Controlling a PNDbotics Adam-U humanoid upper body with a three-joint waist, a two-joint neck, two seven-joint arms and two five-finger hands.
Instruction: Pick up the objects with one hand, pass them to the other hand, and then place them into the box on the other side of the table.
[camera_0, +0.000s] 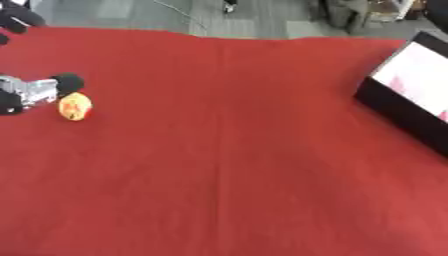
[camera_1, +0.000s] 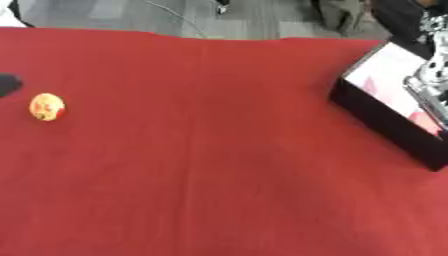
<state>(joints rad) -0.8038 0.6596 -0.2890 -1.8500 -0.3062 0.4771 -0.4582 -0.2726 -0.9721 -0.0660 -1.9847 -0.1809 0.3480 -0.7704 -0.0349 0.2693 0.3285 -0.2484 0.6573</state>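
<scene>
A small yellow-orange ball (camera_0: 75, 107) with red marks lies on the red cloth near the table's left edge. My left hand (camera_0: 33, 91) comes in from the left edge, black fingertips spread and nothing held; one fingertip (camera_0: 68, 82) hovers well above the ball. A black box (camera_1: 385, 120) with a pale inside stands at the right edge. Above that box, the right eye view catches a silver part of my right hand (camera_1: 427, 82), mostly cut off by the view's edge.
The red cloth (camera_0: 227, 165) covers the whole table, with a faint crease down its middle. Grey floor runs beyond the far edge. A dark shape (camera_0: 17, 20) sits at the far left corner.
</scene>
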